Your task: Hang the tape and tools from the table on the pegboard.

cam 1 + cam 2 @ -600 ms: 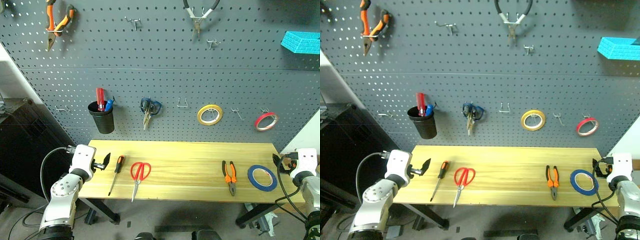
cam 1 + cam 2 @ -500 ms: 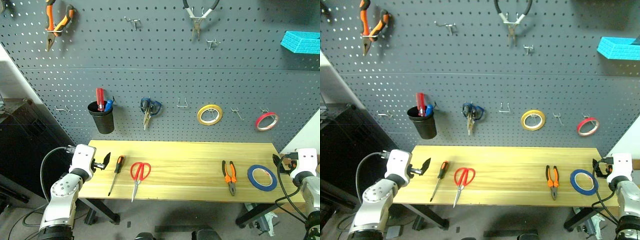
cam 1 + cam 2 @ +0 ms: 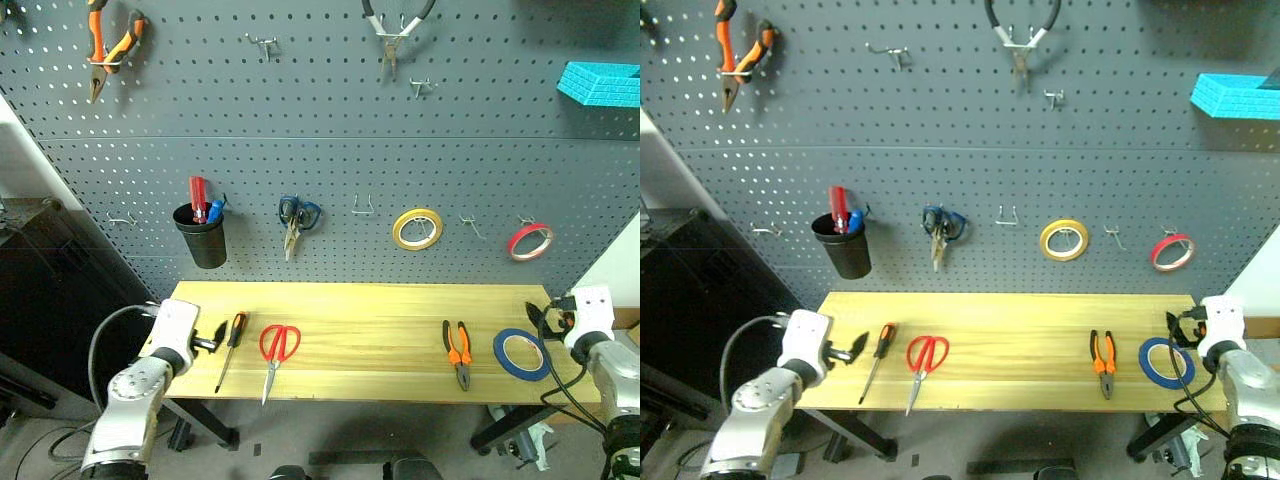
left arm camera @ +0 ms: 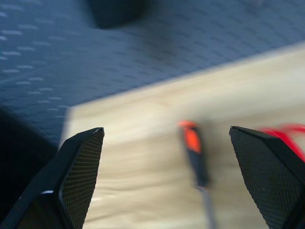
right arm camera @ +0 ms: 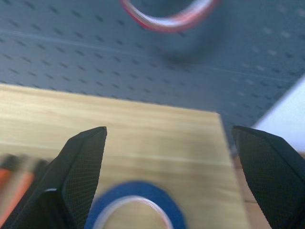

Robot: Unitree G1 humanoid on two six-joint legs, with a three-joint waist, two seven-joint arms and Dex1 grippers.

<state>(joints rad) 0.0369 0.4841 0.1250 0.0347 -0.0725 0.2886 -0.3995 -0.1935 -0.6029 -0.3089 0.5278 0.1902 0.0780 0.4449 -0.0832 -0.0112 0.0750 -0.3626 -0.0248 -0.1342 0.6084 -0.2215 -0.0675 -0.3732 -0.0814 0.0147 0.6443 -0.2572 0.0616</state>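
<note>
both grippers have closed in on the table (image 3: 360, 335) in the last half second. the left gripper (image 3: 212, 338), jaws spread and empty, now hangs just beside the screwdriver (image 3: 229, 350); the right gripper (image 3: 545, 318), equally wide and empty, sits at the blue tape (image 3: 522, 354). first pickups look imminent. red scissors (image 3: 277, 349) and orange pliers (image 3: 458, 352) lie untouched between them. beyond, the pegboard (image 3: 330, 150) offers free hooks (image 3: 364, 206). no brand or writing can be read.
</note>
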